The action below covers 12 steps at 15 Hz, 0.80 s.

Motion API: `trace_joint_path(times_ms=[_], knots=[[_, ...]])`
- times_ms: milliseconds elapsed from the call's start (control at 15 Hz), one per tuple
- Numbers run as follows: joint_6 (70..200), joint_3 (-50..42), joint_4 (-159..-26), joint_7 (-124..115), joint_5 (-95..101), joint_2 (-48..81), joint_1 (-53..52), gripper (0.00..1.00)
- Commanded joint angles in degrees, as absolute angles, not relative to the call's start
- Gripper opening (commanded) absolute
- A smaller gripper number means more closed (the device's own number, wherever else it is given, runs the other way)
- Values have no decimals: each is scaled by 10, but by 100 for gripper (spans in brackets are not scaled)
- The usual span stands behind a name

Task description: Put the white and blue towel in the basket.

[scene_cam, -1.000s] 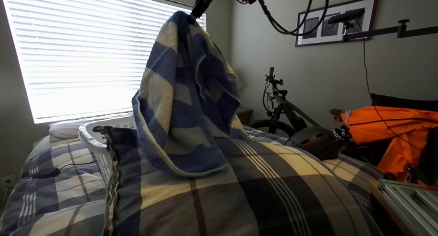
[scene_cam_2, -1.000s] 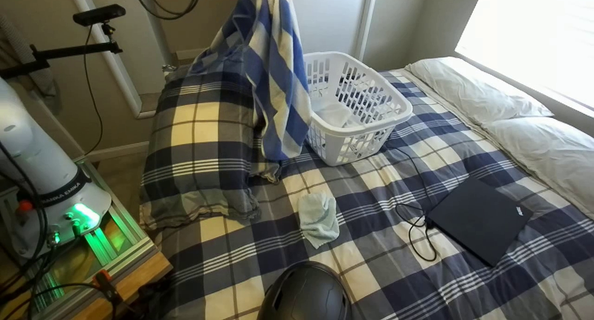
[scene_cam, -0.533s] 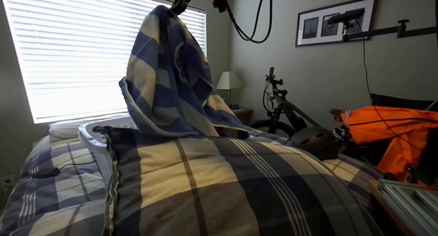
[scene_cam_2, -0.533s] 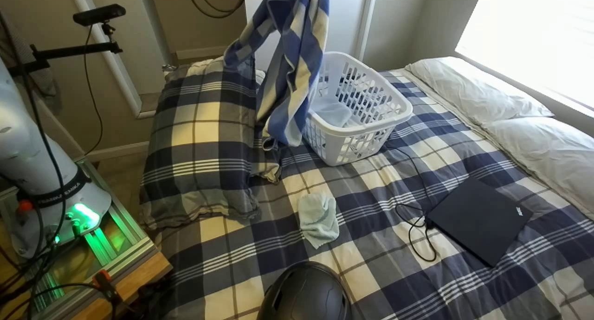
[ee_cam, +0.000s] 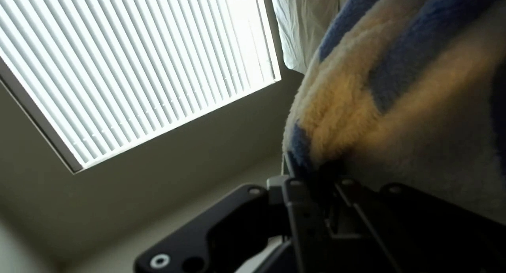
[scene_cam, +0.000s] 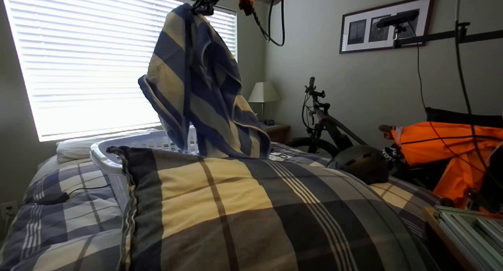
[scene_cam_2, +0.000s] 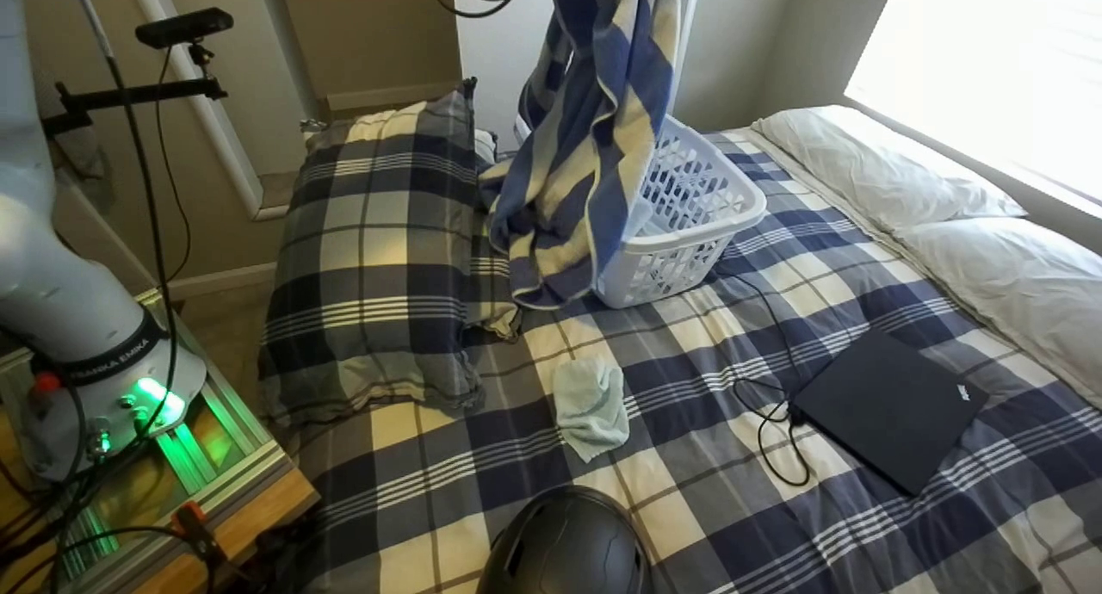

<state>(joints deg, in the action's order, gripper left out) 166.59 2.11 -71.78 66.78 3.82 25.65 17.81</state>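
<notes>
Over the bed (scene_cam_2: 702,413), the hand (ee_cam: 321,181) of the "FRANKA EMIKA" arm (scene_cam_2: 73,306) pinches the towel (scene_cam: 210,94).

Carried the blue-and-white striped towel (scene_cam_2: 594,172) rightward in an exterior view, uncovering the upper corner of the plaid pillow (scene_cam_2: 370,258) and covering more of the white plastic laundry basket (scene_cam_2: 689,235). Revealed a table lamp (scene_cam: 263,92) in an exterior view, and brought a dark cable (scene_cam: 459,63) down across the orange fabric (scene_cam: 428,143).
</notes>
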Motion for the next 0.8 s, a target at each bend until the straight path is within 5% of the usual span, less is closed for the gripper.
trace_joint_path(times_ms=[0, 333, 733], knots=[[1737, 86, -584, 785, 10, 378, 240, 3], [1858, 20, -486, 699, 18, 509, 209, 3], [1954, -224, -440, 568, -143, 621, 108, 3]])
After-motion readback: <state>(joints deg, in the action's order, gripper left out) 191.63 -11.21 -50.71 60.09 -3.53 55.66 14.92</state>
